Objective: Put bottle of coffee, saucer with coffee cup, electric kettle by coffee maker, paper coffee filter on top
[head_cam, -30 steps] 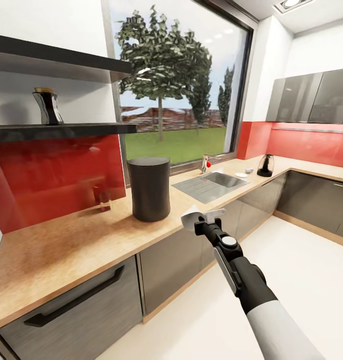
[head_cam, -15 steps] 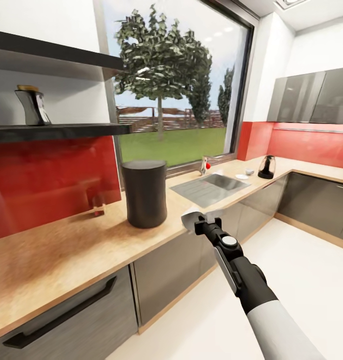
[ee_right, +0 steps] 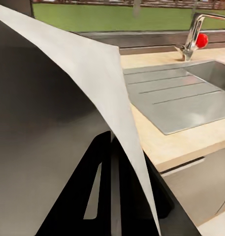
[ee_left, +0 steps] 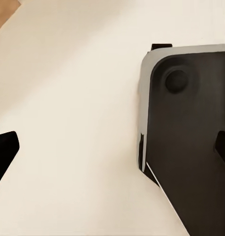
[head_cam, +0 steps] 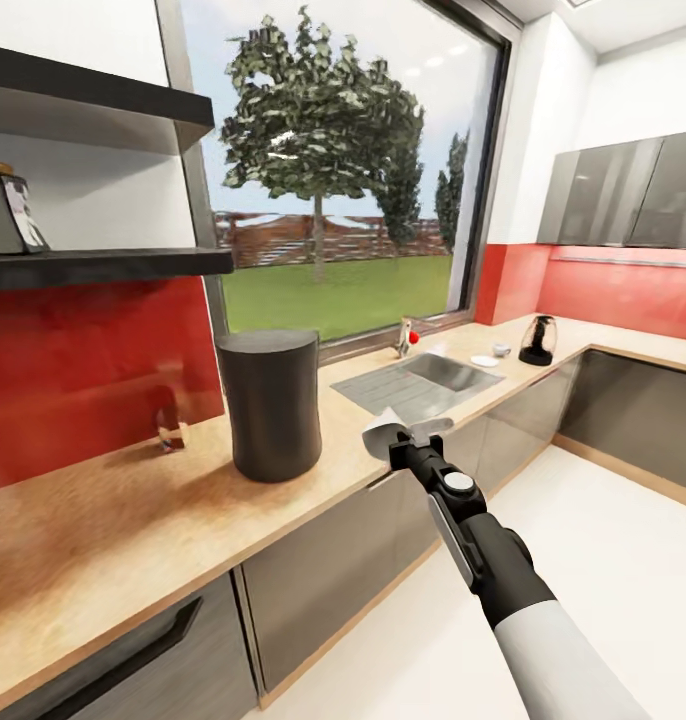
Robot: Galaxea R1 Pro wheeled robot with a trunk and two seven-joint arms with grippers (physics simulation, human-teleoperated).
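Wood-toned countertop (head_cam: 103, 530) is running from the lower left toward the far corner, and the dark cylindrical coffee maker (head_cam: 270, 403) is standing on it at about 10 o'clock from the right gripper (head_cam: 408, 432). The right arm is stretching forward and up from the 5 o'clock corner of the head view, its forearm straight and its wrist angling toward the counter edge. Its fingers are pinching the paper coffee filter (head_cam: 383, 428), whose pale sheet is fanning across the right wrist view (ee_right: 92, 98) in front of the sink (ee_right: 181, 93). The bottle of coffee (head_cam: 8, 212) is sitting on the kitchen shelf (head_cam: 103, 265) at 9 o'clock. The electric kettle (head_cam: 538, 340) is standing far along the counter at 2 o'clock. The left gripper (ee_left: 112, 152) is hanging over pale floor, fingertips spread wide apart.
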